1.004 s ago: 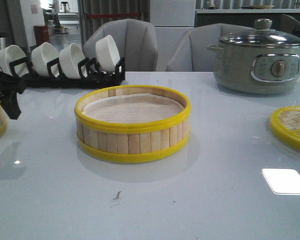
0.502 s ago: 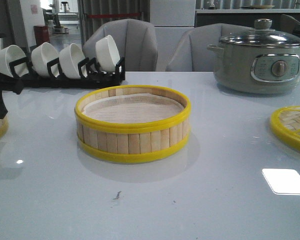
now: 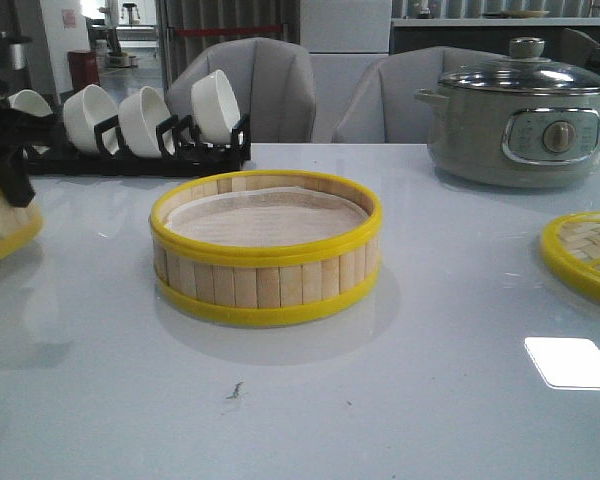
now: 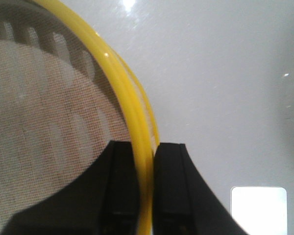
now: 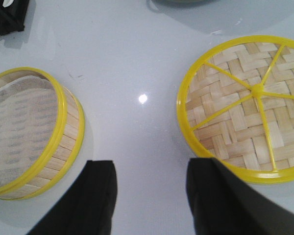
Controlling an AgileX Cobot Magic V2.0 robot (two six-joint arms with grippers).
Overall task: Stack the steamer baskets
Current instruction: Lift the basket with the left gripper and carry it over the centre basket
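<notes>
One steamer basket (image 3: pixel 265 250) with yellow rims and a pale liner sits at the table's middle; the right wrist view also shows this basket (image 5: pixel 24 132). A second steamer basket (image 3: pixel 2 228) hangs at the far left edge, raised off the table, partly cut off by the frame. My left gripper (image 3: pixel 5 160) is shut on its wall. In the left wrist view the black fingers (image 4: pixel 120 181) of the left gripper (image 4: pixel 146 147) pinch the yellow rim (image 4: pixel 122 93), one inside over the liner, one outside. My right gripper (image 5: pixel 152 166) is open over bare table between the middle basket and the lid.
A flat woven-bamboo lid (image 3: pixel 585 255) with yellow rim lies at the right edge, and the same lid (image 5: pixel 245 107) shows in the right wrist view. A grey electric pot (image 3: pixel 520 105) stands at the back right. A black rack of white bowls (image 3: pixel 130 125) stands at the back left.
The left gripper has risen and shifted right with the left basket, which now shows more in the front view and casts a shadow below. The middle basket has not moved.
</notes>
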